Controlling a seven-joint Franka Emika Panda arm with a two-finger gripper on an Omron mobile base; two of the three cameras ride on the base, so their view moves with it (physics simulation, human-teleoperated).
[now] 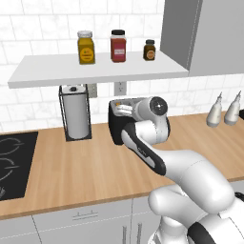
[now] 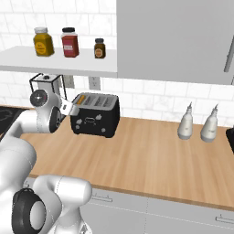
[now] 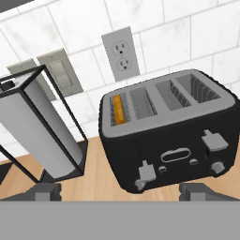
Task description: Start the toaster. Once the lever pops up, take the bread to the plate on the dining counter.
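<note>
The black toaster (image 3: 173, 136) stands on the wood counter against the tiled wall, also seen in the right base view (image 2: 96, 115) and, half behind my arm, in the left base view (image 1: 116, 125). The bread (image 3: 119, 108), an orange-brown slice, sits down in the leftmost slot (image 2: 78, 99). On the toaster's front, the left lever (image 3: 146, 174) is low and the right lever (image 3: 214, 139) is higher. My gripper (image 3: 123, 191) is open, fingertips (image 3: 44, 191) wide apart, just in front of the toaster and holding nothing; it hovers at the toaster's left end (image 2: 72, 108). The plate and the dining counter are out of view.
A wire-framed paper-towel holder (image 1: 76, 114) stands close left of the toaster (image 3: 42, 131). A wall outlet (image 3: 121, 54) is behind. Three spice jars (image 1: 118, 45) sit on the shelf above. Two squeeze bottles (image 2: 197, 123) stand to the right, a black cooktop (image 1: 12, 162) to the left.
</note>
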